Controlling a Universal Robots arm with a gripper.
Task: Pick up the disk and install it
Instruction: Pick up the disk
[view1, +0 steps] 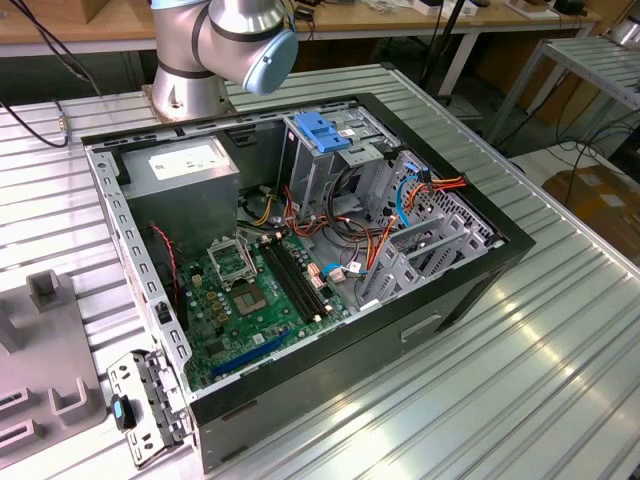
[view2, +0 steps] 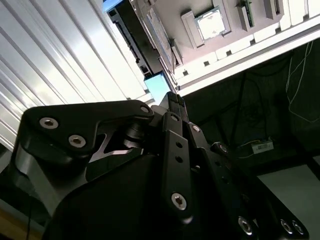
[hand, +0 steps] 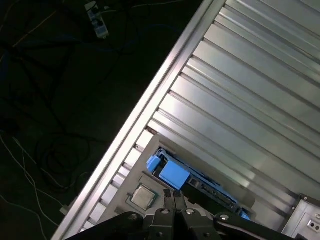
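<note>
The disk (hand: 200, 184) is a flat black drive with blue rails and a bright blue end tab (hand: 172, 174). It lies on a grey fixture plate on the ribbed aluminium table, close to the table's edge. My gripper (hand: 175, 196) hangs above it, and its fingertips are pressed together with nothing between them, aimed at the blue tab. In the second wrist view the gripper (view2: 173, 100) points at the same blue tab (view2: 156, 86), and the disk's dark body (view2: 131, 37) runs on beyond it. The gripper stands clear of the disk.
An open computer case (view1: 300, 250) sits mid-table, with a grey drive cage and its light-blue latch plate (view1: 322, 130) at the back. The arm's base (view1: 215, 50) stands behind the case. A processor chip (hand: 142, 196) rests on the fixture beside the disk. Cables lie on the dark floor past the table edge.
</note>
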